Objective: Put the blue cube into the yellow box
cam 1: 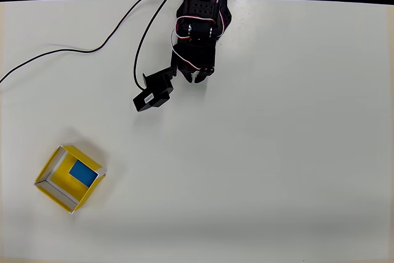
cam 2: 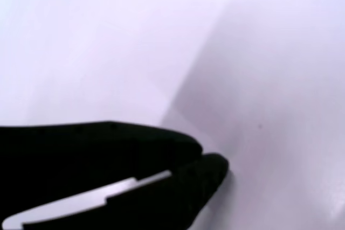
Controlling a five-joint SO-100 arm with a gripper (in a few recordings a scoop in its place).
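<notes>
My gripper (cam 1: 196,77) is closed on nothing, its tips meeting in the wrist view, near my base and well apart from the yellow box (cam 1: 56,189). The blue cube (cam 1: 83,173) lies flat inside that box. It looks light, rigid and smooth-faced, best pinched across two opposite sides.

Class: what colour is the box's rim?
Yellow, on the yellow box; clearest in the overhead view.

A white table (cam 1: 277,152) — a black cable (cam 1: 74,50) trails across its upper-left part.
</notes>
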